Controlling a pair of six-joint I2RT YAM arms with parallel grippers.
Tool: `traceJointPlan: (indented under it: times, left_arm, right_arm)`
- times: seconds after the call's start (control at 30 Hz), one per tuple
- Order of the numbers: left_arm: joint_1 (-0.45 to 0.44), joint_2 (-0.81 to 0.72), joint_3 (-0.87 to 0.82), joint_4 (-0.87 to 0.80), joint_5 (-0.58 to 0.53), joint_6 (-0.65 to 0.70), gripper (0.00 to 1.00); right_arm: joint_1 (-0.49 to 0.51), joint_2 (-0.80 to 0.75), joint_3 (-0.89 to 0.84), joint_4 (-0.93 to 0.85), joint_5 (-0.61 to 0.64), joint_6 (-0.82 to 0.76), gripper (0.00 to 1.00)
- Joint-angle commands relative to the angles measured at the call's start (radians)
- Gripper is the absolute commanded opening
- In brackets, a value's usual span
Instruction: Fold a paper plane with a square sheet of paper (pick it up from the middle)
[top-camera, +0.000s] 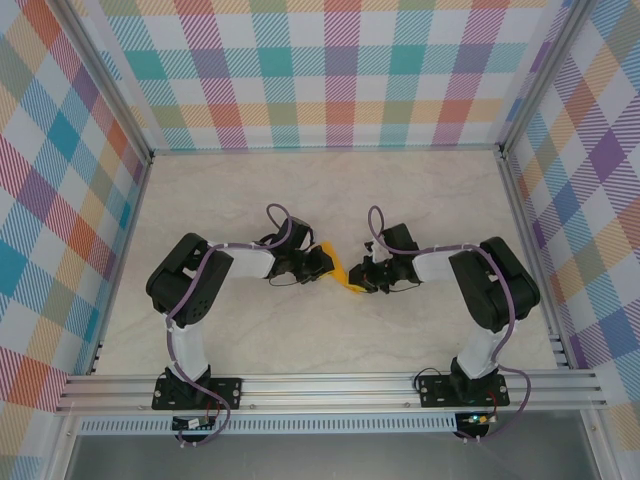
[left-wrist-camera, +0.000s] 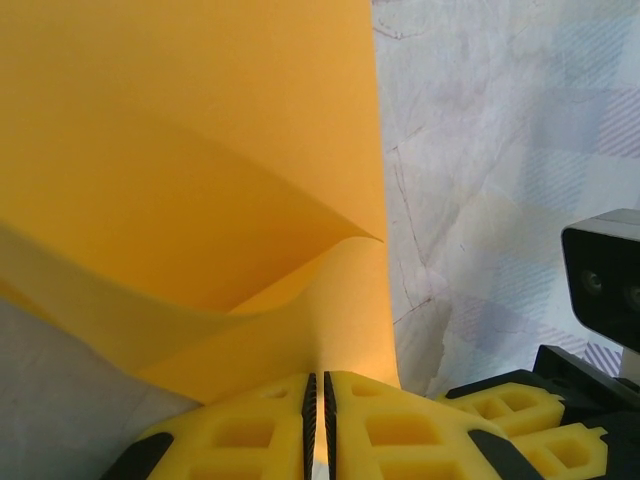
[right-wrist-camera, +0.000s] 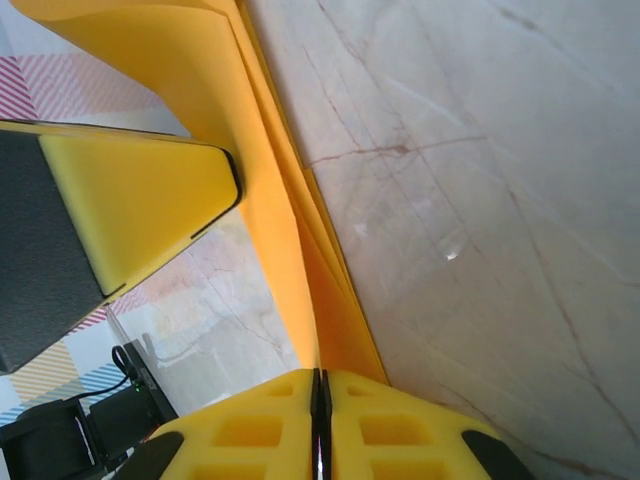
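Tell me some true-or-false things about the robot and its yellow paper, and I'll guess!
1. The left gripper and the right gripper are both shut on the paper. True.
2. The paper is spread out flat. False: it is curved and folded into layers.
3. The paper is blue. False: it is orange-yellow.
4. The walls are checked in many colours. True.
5. The paper sits between the two arms, near the middle of the table. True.
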Motion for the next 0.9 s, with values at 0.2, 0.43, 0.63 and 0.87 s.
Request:
traceJointPlan:
  times: [0.2,0.43,0.63,0.87]
  left_arm:
    - [-0.009,0.057,-0.008,-0.09,-0.069,0.008,0.14]
    - [-0.009,0.061,-0.004,-0.092,-0.068,0.006,0.14]
    - [-0.009,0.064,-0.003,-0.094,-0.067,0.004,0.14]
    - [-0.009,0.069,0.002,-0.1,-0.069,0.002,0.14]
  right_arm:
    - [-0.004,-0.136,0.044,-0.218,0.118,-0.086,0.26]
    - [0.04,-0.149,0.122,-0.28,0.146,-0.133,0.24]
    - [0.068,-0.045,0.199,-0.291,0.107,-0.138,0.16]
    - [0.082,0.029,0.23,-0.335,0.107,-0.154,0.15]
